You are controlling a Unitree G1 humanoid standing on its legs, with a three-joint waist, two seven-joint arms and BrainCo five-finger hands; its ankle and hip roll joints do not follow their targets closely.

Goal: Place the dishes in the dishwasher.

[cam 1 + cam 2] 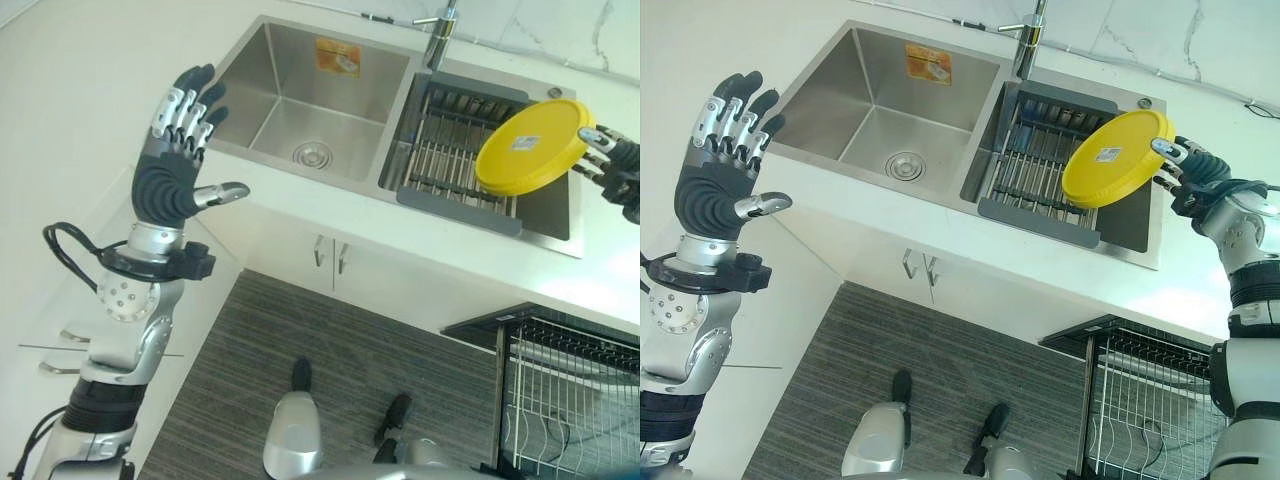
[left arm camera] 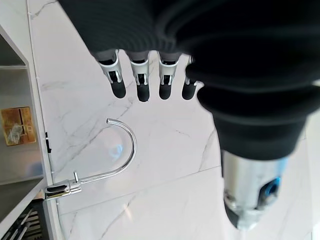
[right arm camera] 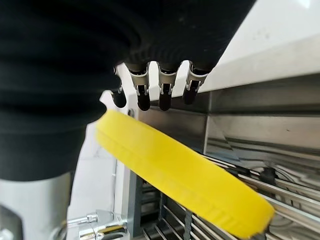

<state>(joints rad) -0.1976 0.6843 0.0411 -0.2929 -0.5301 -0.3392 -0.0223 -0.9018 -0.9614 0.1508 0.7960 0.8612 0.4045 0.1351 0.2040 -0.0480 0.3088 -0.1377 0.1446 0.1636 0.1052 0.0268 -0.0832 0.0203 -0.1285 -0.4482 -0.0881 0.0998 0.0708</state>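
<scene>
At far left, the left hand (image 1: 178, 150) is hanging in the air over the counter (image 1: 90, 90), its fingers straight and spread wide, carrying nothing; it is probably just being kept out of the way while the other arm works. Next comes the sink (image 1: 262, 35), which has two basins: the left one is lying bare with its drain showing, and the right one is carrying a wire rack (image 1: 445, 150), most likely there to let washed dishes drip. One tap (image 1: 438, 35) is standing behind the divider between the basins.

In the rack, one yellow plate (image 1: 533, 146) is standing on its edge, tilted, resting on the wires. The right hand (image 1: 1188, 178) is open around its rim, not yet gripping it, fingers on one side and thumb presumably on the other; gripping by the edge would let it slide upright between rack tines later.

At lower right, the dishwasher (image 1: 1160, 400) is standing open with one wire basket (image 1: 580, 400) pulled out over the floor, well apart from the plate and seemingly ready to receive it. I am counting one plate in all, and none is sitting in the basket yet.
</scene>
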